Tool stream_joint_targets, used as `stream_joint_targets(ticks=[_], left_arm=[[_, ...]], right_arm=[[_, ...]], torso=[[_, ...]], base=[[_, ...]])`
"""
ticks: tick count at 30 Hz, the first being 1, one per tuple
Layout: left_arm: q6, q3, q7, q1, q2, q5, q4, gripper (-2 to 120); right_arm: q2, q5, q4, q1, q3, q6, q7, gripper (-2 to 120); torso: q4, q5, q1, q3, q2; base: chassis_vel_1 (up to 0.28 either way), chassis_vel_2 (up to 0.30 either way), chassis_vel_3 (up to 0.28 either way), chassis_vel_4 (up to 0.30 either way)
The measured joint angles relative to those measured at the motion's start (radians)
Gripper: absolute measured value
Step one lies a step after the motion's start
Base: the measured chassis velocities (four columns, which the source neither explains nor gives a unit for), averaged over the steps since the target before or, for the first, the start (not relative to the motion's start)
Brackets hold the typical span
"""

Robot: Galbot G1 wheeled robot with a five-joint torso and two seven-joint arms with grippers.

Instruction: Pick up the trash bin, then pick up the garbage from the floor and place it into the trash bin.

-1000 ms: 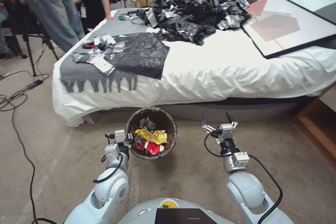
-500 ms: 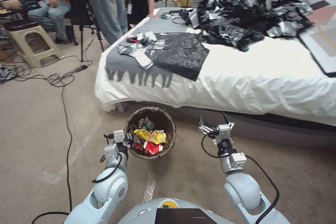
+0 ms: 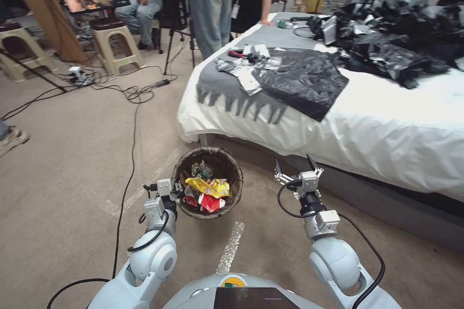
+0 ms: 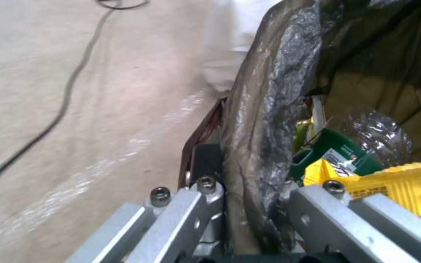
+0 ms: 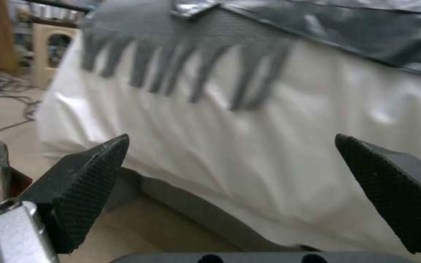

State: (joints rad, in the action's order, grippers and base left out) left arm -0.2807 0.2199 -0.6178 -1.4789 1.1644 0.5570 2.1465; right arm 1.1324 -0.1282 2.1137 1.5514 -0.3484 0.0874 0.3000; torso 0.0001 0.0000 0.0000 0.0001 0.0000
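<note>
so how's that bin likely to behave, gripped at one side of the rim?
The trash bin, pinched at its rim by the left end effector, probably stays light: only wrappers and a bottle inside. Its loose bag liner may slip. One-sided hold could tilt it.

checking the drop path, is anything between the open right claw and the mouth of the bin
Nothing visible. The right claw hangs open and empty beside the bin, with bare floor between them. The left claw grips the bin's rim, away from that gap.

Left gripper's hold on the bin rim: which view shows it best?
Left wrist view: the left gripper is shut on the trash bin at its liner-wrapped rim. Head view shows it at the bin's side, contact unclear. Right wrist view catches a liner edge.
</note>
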Motion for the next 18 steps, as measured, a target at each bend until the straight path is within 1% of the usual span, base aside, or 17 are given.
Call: stream_joint_targets(ticks=[5, 10, 14, 18], left_arm=[[0.0, -0.001, 0.0, 0.005, -0.001, 0.001, -0.002, 4], [0.0, -0.001, -0.001, 0.005, -0.002, 0.002, -0.004, 4], [0.0, -0.002, -0.001, 0.006, -0.002, 0.002, -0.004, 4], [0.0, -0.002, -0.001, 0.006, -0.001, 0.002, -0.005, 4]], right_arm=[[-0.002, -0.001, -0.001, 0.0, 0.0, 0.0, 0.0, 100], [-0.001, -0.002, -0.003, -0.006, 0.005, 0.0, 0.002, 100], [0.003, -0.002, -0.003, -0.004, 0.008, 0.0, 0.002, 100], [0.005, -0.001, -0.003, -0.001, 0.007, 0.0, 0.003, 100]], torso=[[-0.0003, 0.0, 0.0, 0.0, 0.0], [0.0002, 0.0, 0.0, 0.0, 0.0], [-0.0003, 0.0, 0.0, 0.0, 0.0], [0.0, 0.0, 0.0, 0.0, 0.0]], base=[[0.126, 0.143, 0.132, 0.123], [0.111, 0.114, 0.137, 0.118], [0.121, 0.123, 0.12, 0.12], [0.141, 0.129, 0.128, 0.121]])
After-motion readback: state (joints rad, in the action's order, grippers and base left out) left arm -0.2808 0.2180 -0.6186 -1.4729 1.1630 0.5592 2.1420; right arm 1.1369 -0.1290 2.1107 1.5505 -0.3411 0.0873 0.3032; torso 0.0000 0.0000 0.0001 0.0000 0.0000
